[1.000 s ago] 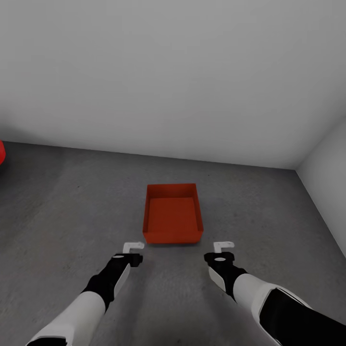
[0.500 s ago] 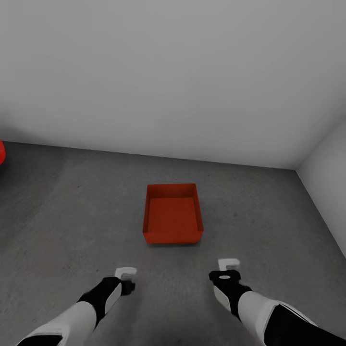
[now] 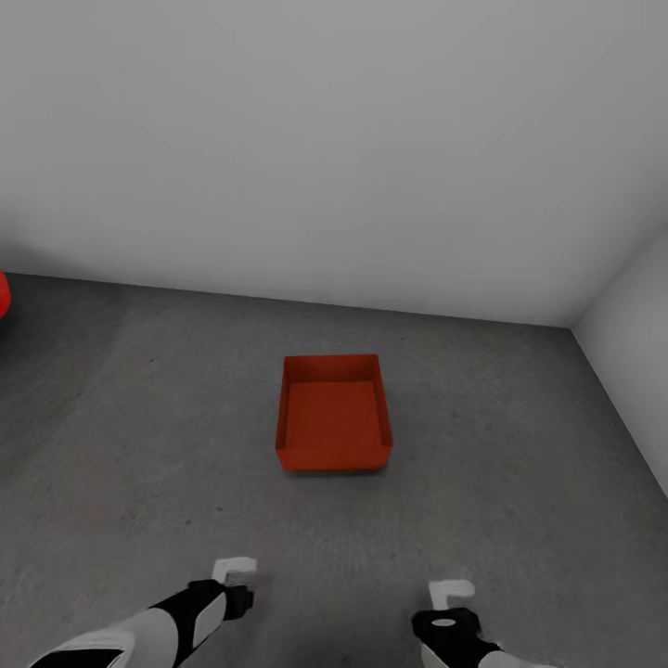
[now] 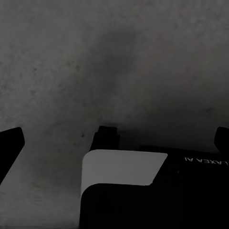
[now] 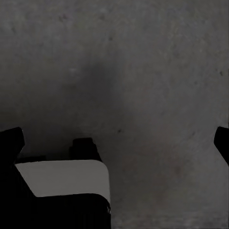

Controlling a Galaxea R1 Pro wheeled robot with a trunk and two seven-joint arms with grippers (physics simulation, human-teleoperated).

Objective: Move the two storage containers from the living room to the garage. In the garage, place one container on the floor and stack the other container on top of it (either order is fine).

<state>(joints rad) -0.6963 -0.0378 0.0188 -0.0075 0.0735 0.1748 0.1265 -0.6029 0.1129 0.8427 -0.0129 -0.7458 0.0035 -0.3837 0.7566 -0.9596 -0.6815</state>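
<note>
One orange-red storage container (image 3: 333, 413) sits open side up on the dark grey concrete floor (image 3: 139, 399) of the garage, near the white wall (image 3: 334, 139). It looks rigid, light and empty; its plain smooth walls offer no handles, so squeezing two opposite walls seems the surest hold. Both grippers hang well apart from it, left gripper (image 3: 232, 568) and right gripper (image 3: 452, 590), each with jaws spread and empty.
</note>
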